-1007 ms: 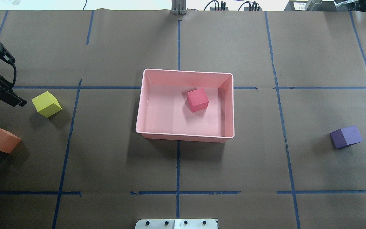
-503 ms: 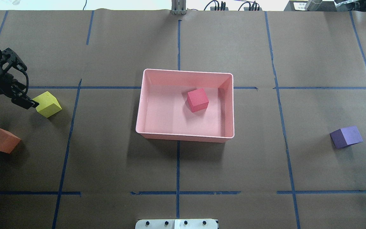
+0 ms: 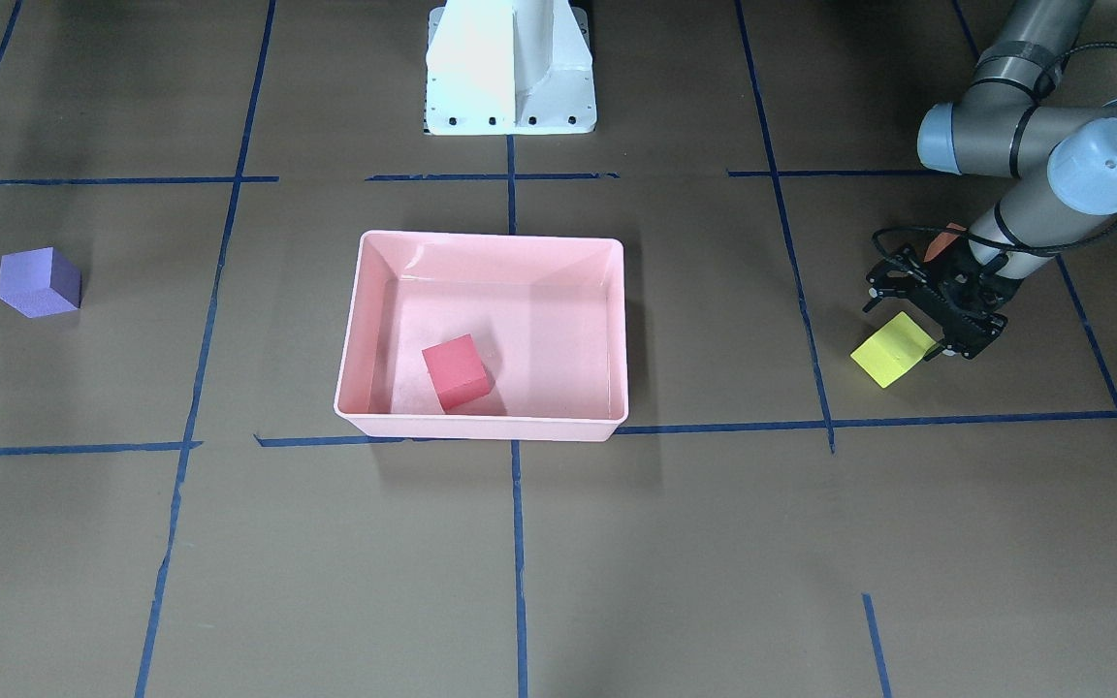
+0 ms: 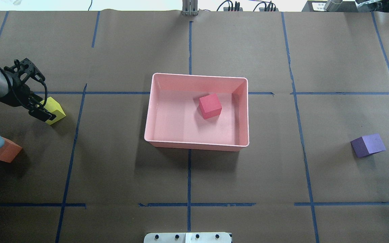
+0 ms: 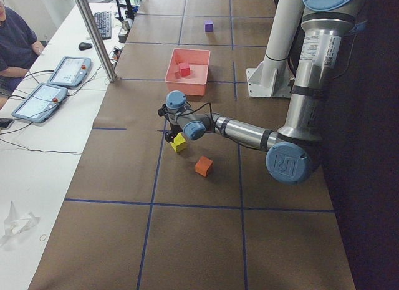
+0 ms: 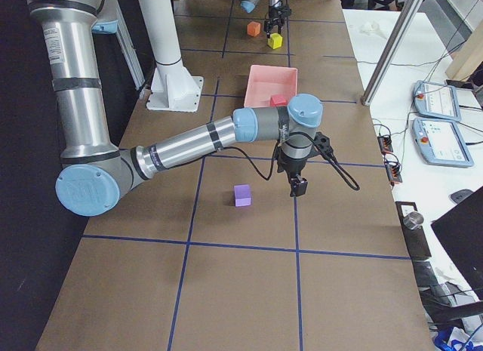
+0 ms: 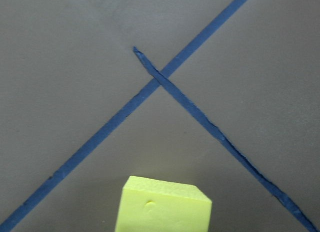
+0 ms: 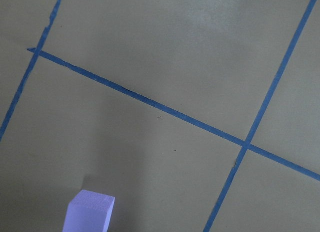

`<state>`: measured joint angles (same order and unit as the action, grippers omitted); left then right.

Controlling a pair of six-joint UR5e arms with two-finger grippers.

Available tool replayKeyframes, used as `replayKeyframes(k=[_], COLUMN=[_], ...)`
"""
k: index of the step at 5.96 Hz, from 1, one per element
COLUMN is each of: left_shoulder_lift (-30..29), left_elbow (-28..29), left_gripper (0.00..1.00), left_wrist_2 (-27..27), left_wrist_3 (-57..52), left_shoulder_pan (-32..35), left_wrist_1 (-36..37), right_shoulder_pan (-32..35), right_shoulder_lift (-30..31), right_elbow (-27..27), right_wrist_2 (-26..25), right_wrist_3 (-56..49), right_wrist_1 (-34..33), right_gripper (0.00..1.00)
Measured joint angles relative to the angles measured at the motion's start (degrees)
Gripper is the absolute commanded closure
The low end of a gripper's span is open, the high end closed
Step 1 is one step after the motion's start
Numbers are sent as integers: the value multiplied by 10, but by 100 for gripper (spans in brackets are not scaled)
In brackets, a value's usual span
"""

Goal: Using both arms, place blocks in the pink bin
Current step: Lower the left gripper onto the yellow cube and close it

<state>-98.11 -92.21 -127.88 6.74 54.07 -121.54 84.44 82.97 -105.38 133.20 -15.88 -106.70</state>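
left gripper (image 4: pixel 42 114) is the one i'm watching. it hangs low at the yellow block (image 4: pixel 55 107), over the block's outer edge, the side away from the bin, so the cube lies just toward table centre from the tips. the jaws are apart, but i cannot tell whether a finger touches the foam (the left wrist camera shows the block at bottom centre and no fingers at all). my read is that the grasp is not yet made. the coming move looks to need a small shift toward centre so the jaws straddle the cube. it has no long axis, but it sits turned at an angle to the tape lines, which matters for squaring the jaws to its faces.

the pink bin (image 4: pixel 198 76) sits mid-table, well apart from that gripper toward the robot's right. the red block (image 4: pixel 210 106) rests on its floor, so i count one of four in.

the orange block (image 4: pixel 8 152) lies near the yellow one, partly under the left arm's elbow. the purple block (image 4: pixel 368 145) is well apart on the other side. the right gripper (image 6: pixel 299 186) hovers near it, its jaws open.
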Motion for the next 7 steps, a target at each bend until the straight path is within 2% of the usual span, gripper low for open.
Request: replayKeyframes(k=[5,7], left_shoulder_lift=[2,0], left_elbow=[-4,-2], left_gripper=[0,0], left_wrist_2=[64,65], left_wrist_3=[0,3], left_shoulder_pan=[-2,-4], left_wrist_1=[1,6], right_shoulder_pan=[-1,0], right_shoulder_lift=[0,2], right_elbow=[1,2], right_wrist_2=[0,0], right_wrist_3=[1,1], right_wrist_1=[0,0], right_gripper=[0,0])
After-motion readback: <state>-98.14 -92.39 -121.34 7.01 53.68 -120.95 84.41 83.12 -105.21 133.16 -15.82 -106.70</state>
